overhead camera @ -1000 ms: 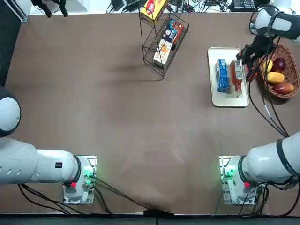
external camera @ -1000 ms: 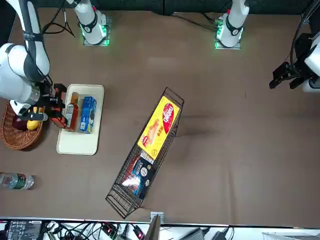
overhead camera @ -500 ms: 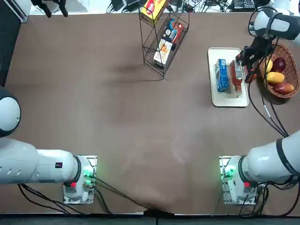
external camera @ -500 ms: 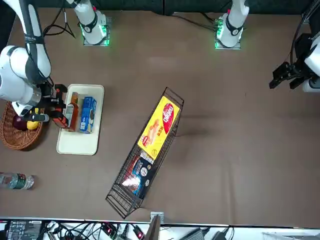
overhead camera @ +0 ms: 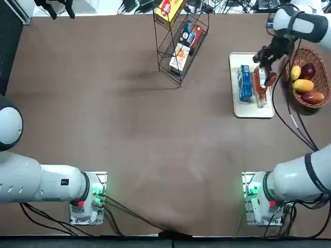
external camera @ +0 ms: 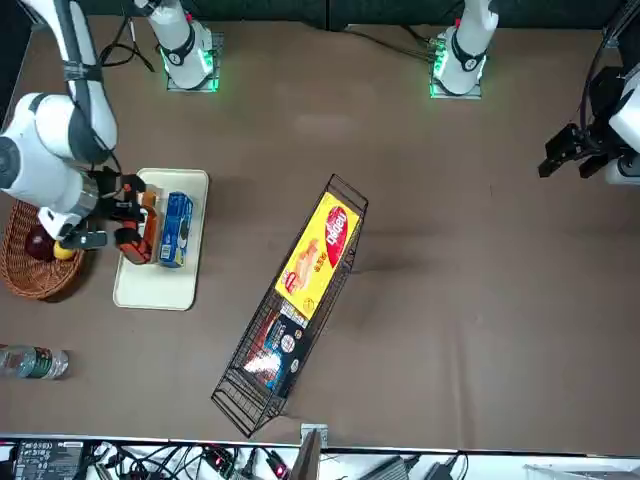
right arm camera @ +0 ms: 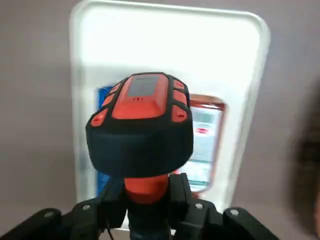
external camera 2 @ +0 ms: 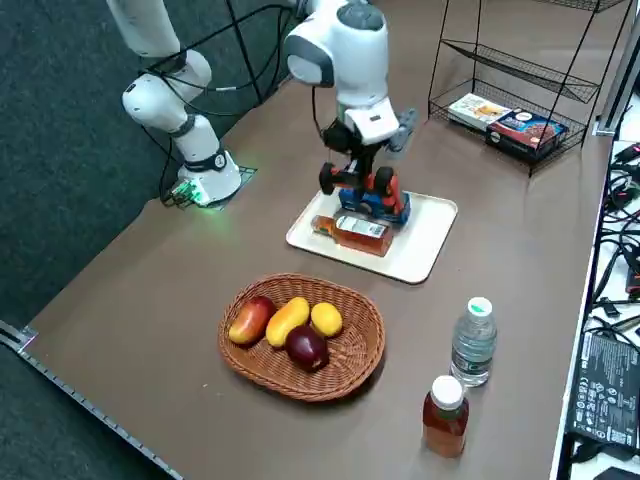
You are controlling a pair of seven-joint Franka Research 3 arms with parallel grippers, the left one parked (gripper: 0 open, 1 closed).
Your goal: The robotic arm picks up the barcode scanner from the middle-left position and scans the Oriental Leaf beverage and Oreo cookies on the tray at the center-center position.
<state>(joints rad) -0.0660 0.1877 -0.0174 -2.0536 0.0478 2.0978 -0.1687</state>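
Left to right, as I face the table. Dark floor (overhead camera: 11, 49) off the left side. Brown tabletop (overhead camera: 129, 113), smooth, with faint sheen. Toward the far edge, a black wire rack (overhead camera: 181, 64) holding boxes; past that edge, tangled black cables (external camera: 150, 460) on a white surface. Right of the rack, the white tray (overhead camera: 244, 110), flat on the table. On it the blue Oreo packet (overhead camera: 244, 83), and just right of it the Oriental Leaf bottle (overhead camera: 260, 89), lying on its side.

Above the tray, me, the right gripper (right arm camera: 147, 200): jaws closed around the red handle of the barcode scanner (right arm camera: 142, 120), its black-and-red body held over packet and bottle. Right of the tray, a wicker basket (overhead camera: 320, 77) of fruit. Beyond the basket, toward the far edge, a clear bottle (external camera 2: 474, 345) and a brown bottle (external camera 2: 445, 420) stand near each other.
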